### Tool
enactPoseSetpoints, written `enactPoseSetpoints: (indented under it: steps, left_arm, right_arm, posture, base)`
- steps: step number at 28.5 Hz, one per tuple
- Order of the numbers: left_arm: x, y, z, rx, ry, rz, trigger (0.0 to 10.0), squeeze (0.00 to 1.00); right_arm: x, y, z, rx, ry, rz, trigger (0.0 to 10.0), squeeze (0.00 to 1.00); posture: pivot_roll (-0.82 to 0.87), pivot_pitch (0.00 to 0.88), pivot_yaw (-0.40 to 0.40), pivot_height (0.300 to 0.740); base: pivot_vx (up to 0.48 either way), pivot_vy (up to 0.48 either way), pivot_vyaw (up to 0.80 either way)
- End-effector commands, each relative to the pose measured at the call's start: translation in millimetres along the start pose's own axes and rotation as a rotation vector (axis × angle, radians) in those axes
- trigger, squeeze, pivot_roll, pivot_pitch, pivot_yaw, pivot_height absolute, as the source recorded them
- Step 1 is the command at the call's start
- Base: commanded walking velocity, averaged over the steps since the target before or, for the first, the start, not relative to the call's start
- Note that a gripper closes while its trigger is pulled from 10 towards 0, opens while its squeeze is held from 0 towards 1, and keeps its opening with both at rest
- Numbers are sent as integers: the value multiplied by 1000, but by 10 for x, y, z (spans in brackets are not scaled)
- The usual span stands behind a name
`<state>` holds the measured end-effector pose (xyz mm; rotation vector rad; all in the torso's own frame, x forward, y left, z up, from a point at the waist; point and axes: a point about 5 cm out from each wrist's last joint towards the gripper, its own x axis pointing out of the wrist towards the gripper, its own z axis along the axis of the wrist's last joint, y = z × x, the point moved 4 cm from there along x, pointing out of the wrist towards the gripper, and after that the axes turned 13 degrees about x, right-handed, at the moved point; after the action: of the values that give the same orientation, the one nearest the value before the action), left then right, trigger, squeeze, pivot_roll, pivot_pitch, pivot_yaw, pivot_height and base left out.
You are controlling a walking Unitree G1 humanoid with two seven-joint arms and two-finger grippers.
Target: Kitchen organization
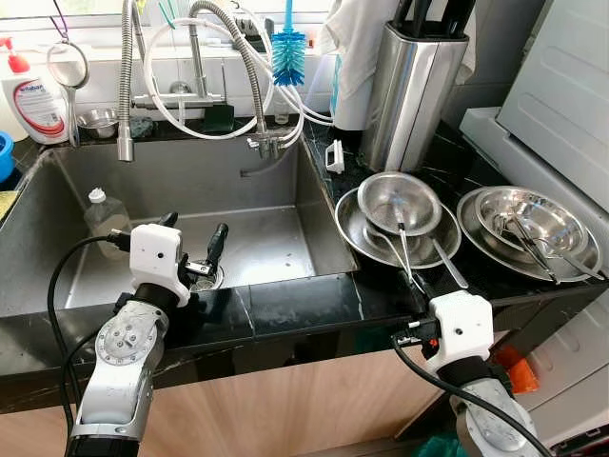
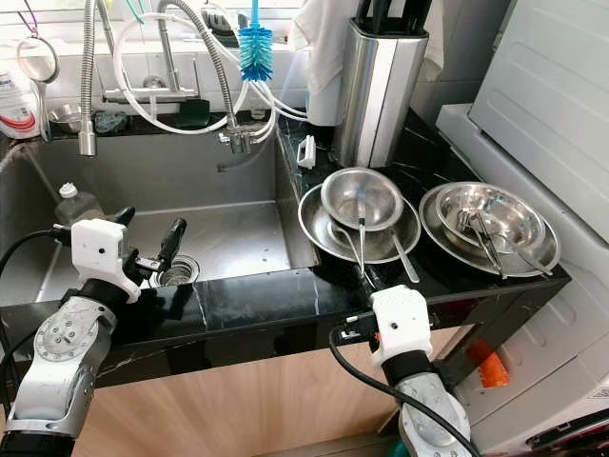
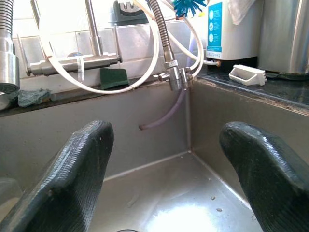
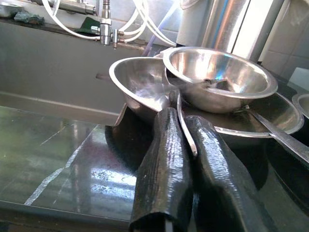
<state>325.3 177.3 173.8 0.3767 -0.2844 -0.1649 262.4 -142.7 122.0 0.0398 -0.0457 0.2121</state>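
- Spoon [image 4: 186, 126] w/ thin metal handle is pinched betw the two black fingers of right gripper [image 4: 190, 145], at the front edge of the black counter [image 1: 285, 309], right of the sink [image 1: 247, 243]
- its handle runs from the fingers up into a stack of steel dishes: small bowl [image 1: 398, 200] sitting on a wider plate [image 1: 354, 233], just behind the gripper
- more utensils lean out of that stack toward the counter edge
- 2nd stack of steel plates [image 1: 528, 224] w/ cutlery on top sits further right, near a white appliance [image 1: 561, 86]
- left gripper [image 1: 202, 255] hangs over the front of the sink basin, fingers [image 3: 77, 169] spread wide, nothing betw them
- clear bottle [image 1: 103, 217] stands in the basin's left part, beside the left arm
- drain sits just under the left gripper
- behind sink: coiled spring faucet [image 1: 228, 48], white hoses, blue bottle brush [image 1: 288, 52], green sponge [image 3: 114, 77], white soap bottle w/ red pump [image 1: 33, 95]
- steel knife block [image 1: 409, 81] stands upright behind the bowl stack, white cloth beside it
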Motion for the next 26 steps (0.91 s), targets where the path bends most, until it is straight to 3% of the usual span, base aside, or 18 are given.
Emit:
enactPoseSetpoints:
  steps: [1,16,21,26]
  left_arm:
    - [33,14,44,8,-7,3,10000,0]
    - [38,17,47,11,-8,4,10000,0]
    - [44,28,48,13,-8,11,10000,0]
    - [44,28,51,12,-9,12,10000,0]
  right_arm:
    - [9,-1,-6,6,6,7,0,0]
    - [26,9,38,21,-7,17,0,0]
    - [87,186,262,73,-73,122,0,0]
    - [104,251,319,77,-85,153,0,0]
  posture:
    - [40,0,-50,740]
    - [39,0,-50,740]
    - [41,0,-52,740]
    - [41,0,-52,740]
  base:
    - [0,0,0]
    - [0,0,0]
    - [0,0,0]
    - [0,0,0]
